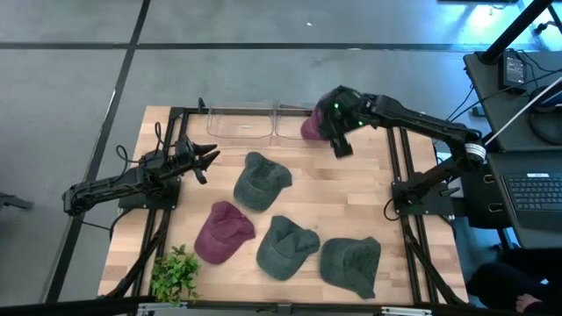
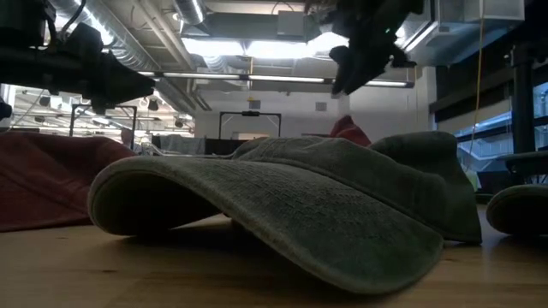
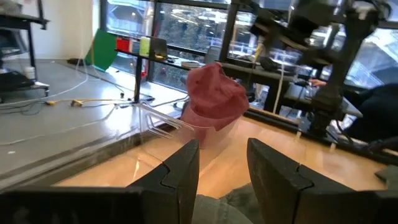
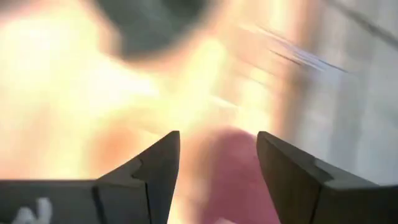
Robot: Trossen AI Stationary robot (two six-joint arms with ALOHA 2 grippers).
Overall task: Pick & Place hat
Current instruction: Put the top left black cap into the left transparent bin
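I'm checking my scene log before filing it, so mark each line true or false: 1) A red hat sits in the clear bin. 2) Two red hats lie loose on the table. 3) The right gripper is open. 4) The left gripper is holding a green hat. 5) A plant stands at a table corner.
1) True: a red hat rests in the clear bin, beside the right gripper.
2) False: only one red hat lies loose on the table, with three green hats such as this green hat.
3) True: its fingers stand apart, nothing between them.
4) False: the left gripper is open and empty.
5) True: the plant stands at the corner on the left arm's side.
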